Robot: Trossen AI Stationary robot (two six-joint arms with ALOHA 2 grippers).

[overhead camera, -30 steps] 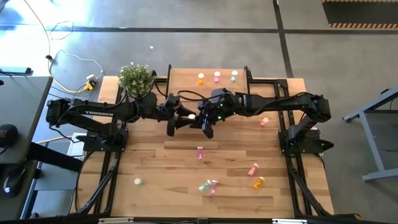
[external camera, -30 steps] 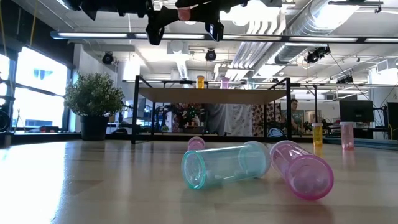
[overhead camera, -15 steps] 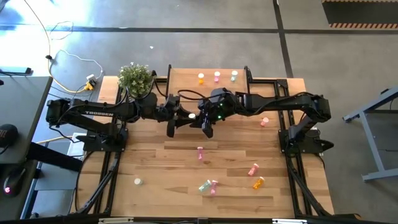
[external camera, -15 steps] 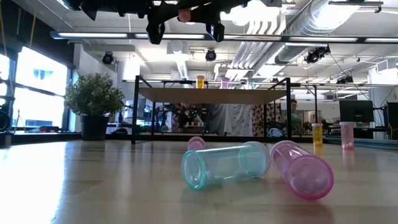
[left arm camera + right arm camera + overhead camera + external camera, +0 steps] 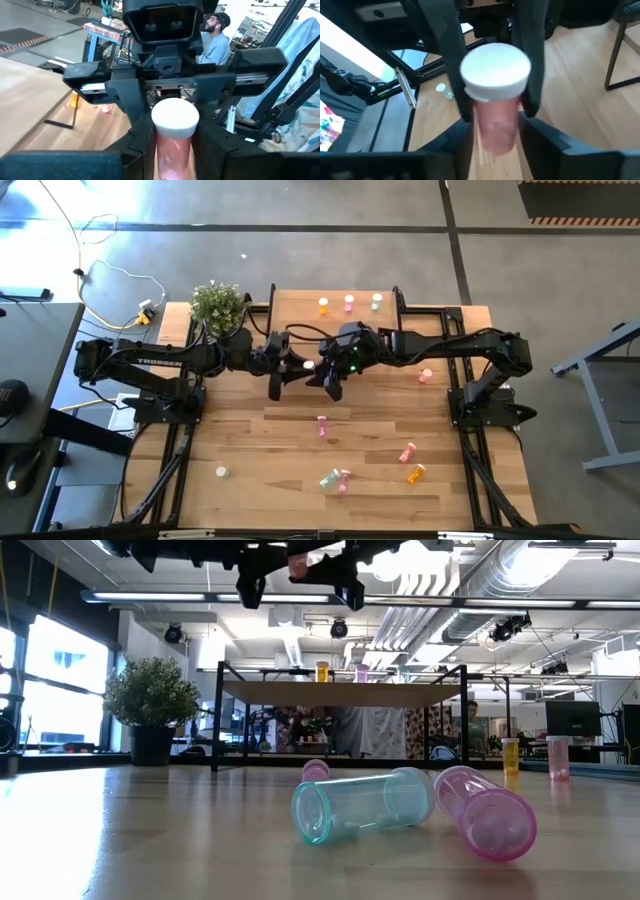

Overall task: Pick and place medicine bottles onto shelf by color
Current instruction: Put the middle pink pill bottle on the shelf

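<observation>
A pink bottle with a white cap [image 5: 309, 366] is held upright, high above the table's middle, between my two grippers. My left gripper [image 5: 175, 150] comes at it from the table's left. My right gripper [image 5: 495, 137] comes from the right. Only the left one is shut on the bottle's body; the right one is opening. In the low view the bottle [image 5: 298, 562] shows at the top edge. The shelf [image 5: 300, 305] stands at the far edge and carries an orange [image 5: 323, 306], a pink [image 5: 349, 303] and a green bottle [image 5: 376, 301], all upright. My left gripper pinches the bottle's pink body [image 5: 174, 152] below the cap between its two fingers, level from the table's left. The bottle stands upright, cap up, clear of the table. My right gripper has its two fingers opened around the same body [image 5: 495, 127] below the cap, slanting down from the table's right.
Loose bottles lie on the tabletop: pink [image 5: 321, 425], pale red [image 5: 407, 452], orange [image 5: 415, 473], green [image 5: 329, 479] beside pink [image 5: 344, 480], one [image 5: 426, 375] near the right arm, and a small pale one [image 5: 221, 472] at near left. A potted plant [image 5: 217, 305] stands far left.
My right gripper has opened a little around the pink bottle. The bottle and my left gripper have stayed high above the table's middle.
</observation>
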